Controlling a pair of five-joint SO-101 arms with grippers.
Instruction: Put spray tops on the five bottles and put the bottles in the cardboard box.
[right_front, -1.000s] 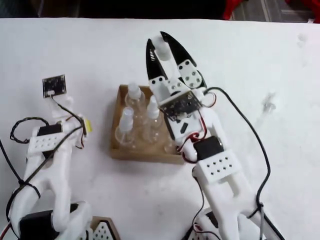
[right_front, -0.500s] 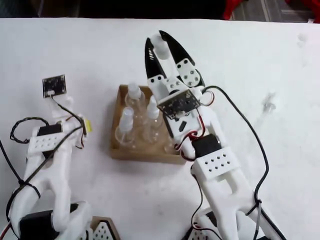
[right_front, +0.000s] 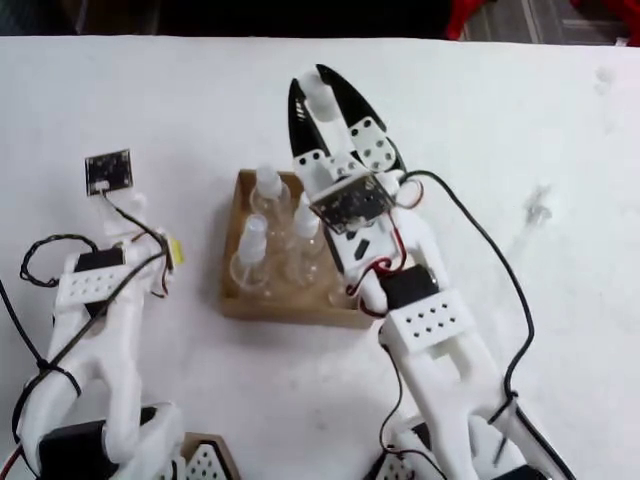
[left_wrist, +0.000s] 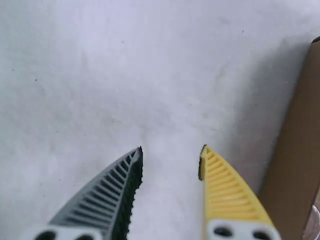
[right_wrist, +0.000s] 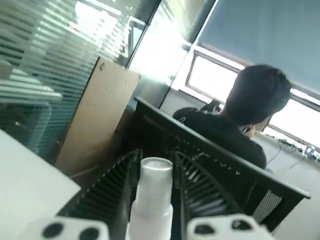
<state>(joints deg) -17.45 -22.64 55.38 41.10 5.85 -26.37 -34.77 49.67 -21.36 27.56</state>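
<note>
My right gripper (right_front: 320, 92) is raised over the far edge of the cardboard box (right_front: 232, 292), shut on a clear bottle with a white spray top (right_front: 322, 98). In the right wrist view the bottle's top (right_wrist: 152, 192) sits between the black fingers (right_wrist: 199, 187), which point up and away toward the room. Three clear bottles with spray tops (right_front: 268, 190) (right_front: 252, 240) (right_front: 304, 222) stand in the box, with a fourth bottle partly hidden under my right arm. My left gripper (left_wrist: 170, 160) hangs open just above the bare table, beside the box wall (left_wrist: 295, 150). My left arm (right_front: 100, 285) stands left of the box.
A white tabletop (right_front: 520, 150) stretches around the box, with open room at the back and right. Cables (right_front: 500, 270) trail along the right arm. Behind the table a seated person and windows appear in the right wrist view.
The right arm has shifted slightly to the left with the bottle still held. The left arm has stayed still.
</note>
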